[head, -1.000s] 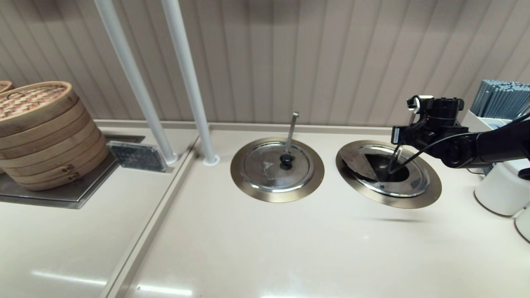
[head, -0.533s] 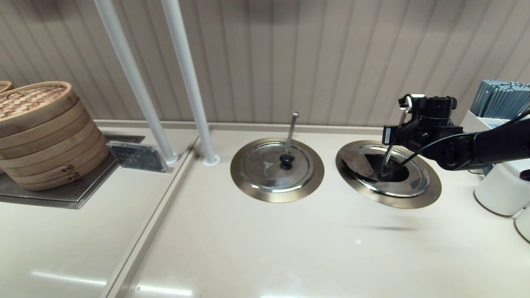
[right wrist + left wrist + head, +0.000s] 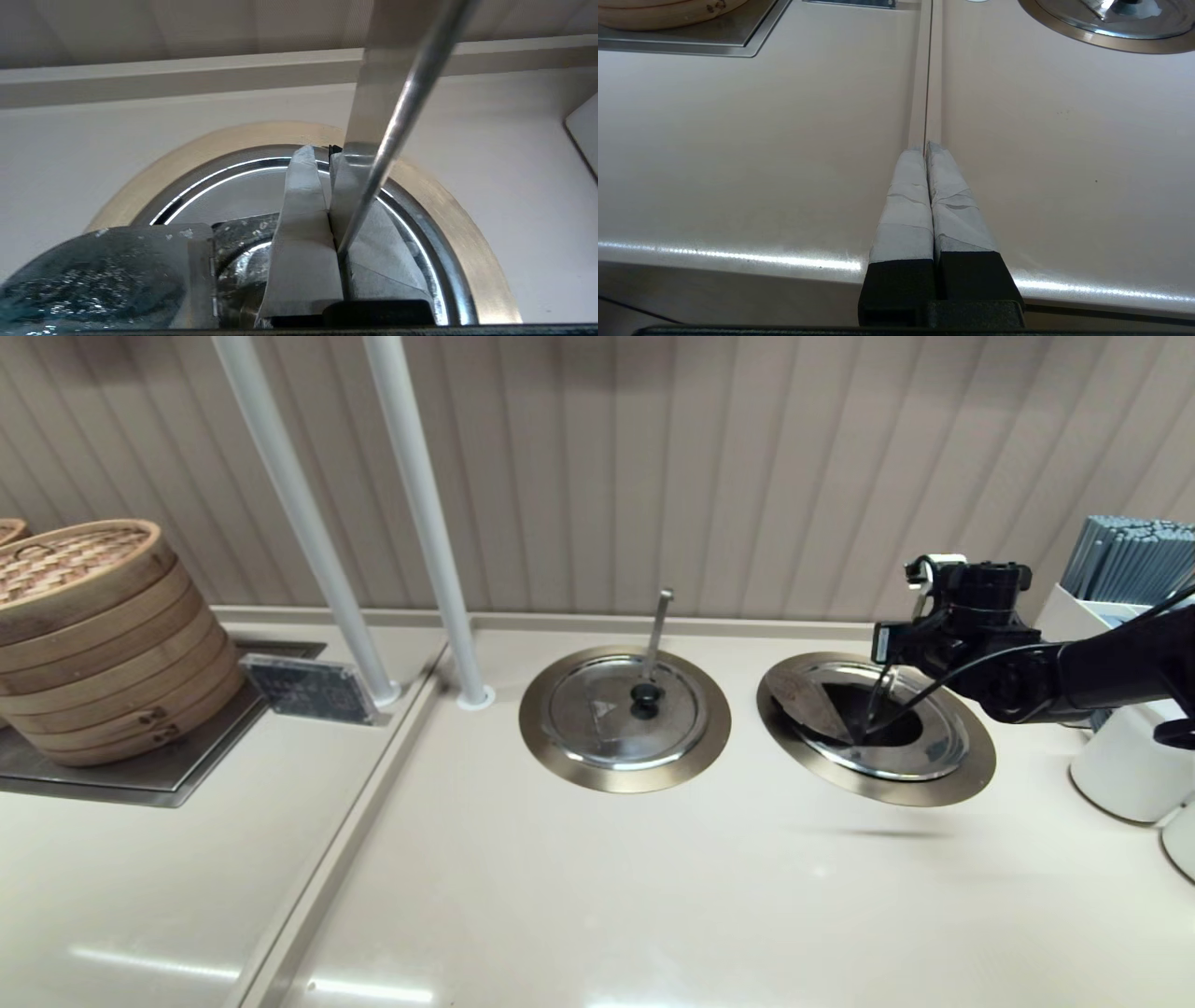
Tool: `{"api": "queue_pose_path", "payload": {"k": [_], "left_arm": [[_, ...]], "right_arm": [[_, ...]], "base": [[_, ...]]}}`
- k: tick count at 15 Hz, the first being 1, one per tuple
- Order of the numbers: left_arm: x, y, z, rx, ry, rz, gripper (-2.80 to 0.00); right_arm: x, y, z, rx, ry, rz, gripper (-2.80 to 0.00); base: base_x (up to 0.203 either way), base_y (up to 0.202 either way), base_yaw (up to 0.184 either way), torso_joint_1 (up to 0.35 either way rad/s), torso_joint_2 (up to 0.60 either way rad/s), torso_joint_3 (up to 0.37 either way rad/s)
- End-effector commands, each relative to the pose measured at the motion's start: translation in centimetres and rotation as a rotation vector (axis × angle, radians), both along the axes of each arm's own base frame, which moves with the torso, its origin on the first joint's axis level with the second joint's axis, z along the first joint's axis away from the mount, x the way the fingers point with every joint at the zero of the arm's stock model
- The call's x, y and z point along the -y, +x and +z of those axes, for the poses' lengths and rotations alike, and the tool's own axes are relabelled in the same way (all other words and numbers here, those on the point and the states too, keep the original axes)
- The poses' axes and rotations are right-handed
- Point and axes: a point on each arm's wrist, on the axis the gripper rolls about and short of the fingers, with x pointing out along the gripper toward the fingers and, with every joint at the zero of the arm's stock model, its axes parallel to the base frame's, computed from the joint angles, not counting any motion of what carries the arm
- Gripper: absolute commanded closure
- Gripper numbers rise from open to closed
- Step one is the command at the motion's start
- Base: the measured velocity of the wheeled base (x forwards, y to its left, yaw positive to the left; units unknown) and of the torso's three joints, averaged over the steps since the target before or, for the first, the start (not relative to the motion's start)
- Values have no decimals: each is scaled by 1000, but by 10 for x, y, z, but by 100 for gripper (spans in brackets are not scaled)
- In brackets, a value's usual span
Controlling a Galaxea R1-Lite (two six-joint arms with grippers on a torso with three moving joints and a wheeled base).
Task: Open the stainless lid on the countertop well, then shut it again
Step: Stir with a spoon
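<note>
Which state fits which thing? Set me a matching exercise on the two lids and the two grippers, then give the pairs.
Things:
1. lid
2. twin lid
3. left gripper
4. right gripper

States:
A. lies flat, closing its well
B. fingers shut, over bare counter
C. flap raised, well dark inside
D. over the open well, beside the ladle handle

Pairs: 1-C, 2-A, 3-B, 4-D
</note>
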Motion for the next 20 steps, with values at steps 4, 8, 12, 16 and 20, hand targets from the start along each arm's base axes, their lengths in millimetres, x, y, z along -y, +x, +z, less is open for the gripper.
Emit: {"api": "queue_pose_path", "payload": {"k": [4, 8, 12, 16, 20], "left_arm": [[0, 0, 0, 0, 0, 0, 0], [0, 0, 0, 0, 0, 0, 0], [0, 0, 0, 0, 0, 0, 0], [0, 0, 0, 0, 0, 2, 0], [0, 0, 0, 0, 0, 0, 0]], "right_arm": [[-18, -18, 32, 74, 76, 54, 0], [-14, -39, 33, -40, -11, 114, 0], [2, -16, -10, -132, -73, 87, 0], [1, 7, -7, 13, -17, -5, 0], [-16, -16, 33, 90, 71, 48, 0]], "base": [[0, 0, 0, 0, 0, 0], [0, 0, 0, 0, 0, 0], [0, 0, 0, 0, 0, 0], [0, 0, 0, 0, 0, 0], [0, 0, 0, 0, 0, 0]]}}
